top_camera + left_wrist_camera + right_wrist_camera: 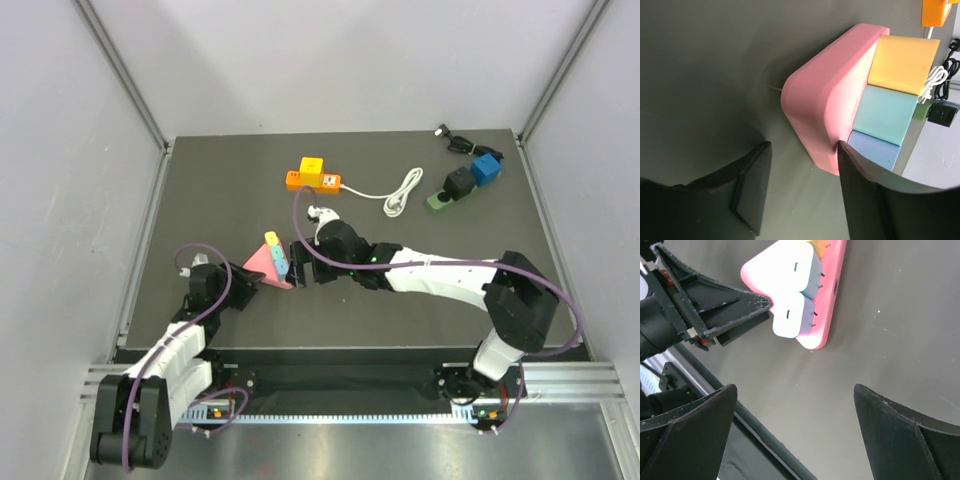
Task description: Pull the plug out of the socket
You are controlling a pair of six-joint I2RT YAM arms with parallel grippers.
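A pink triangular socket [258, 262] lies flat on the dark table, left of the middle. Three plugs sit in it side by side: yellow [902, 62], teal [885, 112] and blue [875, 150]. My left gripper [802, 150] is open at the socket's near corner. Its right finger [860, 185] touches the pink edge, and the socket's pink corner reaches in between the fingers. My right gripper [795, 390] stands wide open just to the right of the socket [832, 295], holding nothing. In the right wrist view the plugs' white backs [792, 295] face the camera.
An orange and yellow power strip [312, 175] with a coiled white cable [400, 190] lies further back. A green socket with a black plug [452, 190], a blue adapter [487, 168] and a black cable [455, 140] sit at the back right. Grey walls enclose the table.
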